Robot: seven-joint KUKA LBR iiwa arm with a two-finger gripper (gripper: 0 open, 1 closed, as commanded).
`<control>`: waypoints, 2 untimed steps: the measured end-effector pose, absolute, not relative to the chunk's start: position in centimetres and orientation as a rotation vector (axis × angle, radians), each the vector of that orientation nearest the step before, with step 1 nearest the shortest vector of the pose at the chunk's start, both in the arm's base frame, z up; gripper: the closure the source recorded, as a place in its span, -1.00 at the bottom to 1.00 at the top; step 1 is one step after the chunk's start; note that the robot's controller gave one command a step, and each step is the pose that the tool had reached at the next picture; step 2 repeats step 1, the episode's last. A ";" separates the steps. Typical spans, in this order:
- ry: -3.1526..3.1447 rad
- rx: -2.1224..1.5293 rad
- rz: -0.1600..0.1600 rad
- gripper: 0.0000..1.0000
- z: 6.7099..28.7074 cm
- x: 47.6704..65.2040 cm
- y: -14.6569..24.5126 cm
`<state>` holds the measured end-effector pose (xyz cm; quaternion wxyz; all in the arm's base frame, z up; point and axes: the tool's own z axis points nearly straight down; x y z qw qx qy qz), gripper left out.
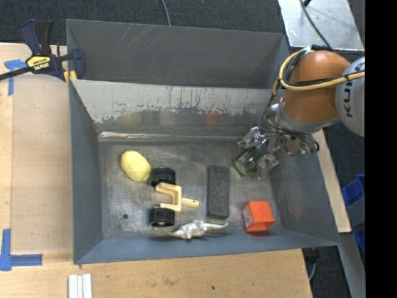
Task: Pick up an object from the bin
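Positioning: gripper [256,156] at upper right of bin [186,61] floor.
Gripper state: open or closed, cannot tell.
Nearest item: green cylinder, at the gripper's fingers.

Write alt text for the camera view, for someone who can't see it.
The robot's hand hangs over the upper right of a grey bin. On its floor lie a yellow lump, a black-wheeled toy, a dark block, an orange cube and a pale figure.

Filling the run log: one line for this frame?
claw: bin's back-right corner | nearest: green cylinder | hold: not confirmed | pick: pending
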<state>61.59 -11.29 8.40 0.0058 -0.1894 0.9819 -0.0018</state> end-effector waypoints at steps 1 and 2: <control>3.081 -0.571 -0.004 1.00 23.2 62.2 -10.5; 3.081 -0.571 -0.004 1.00 23.2 62.2 -10.5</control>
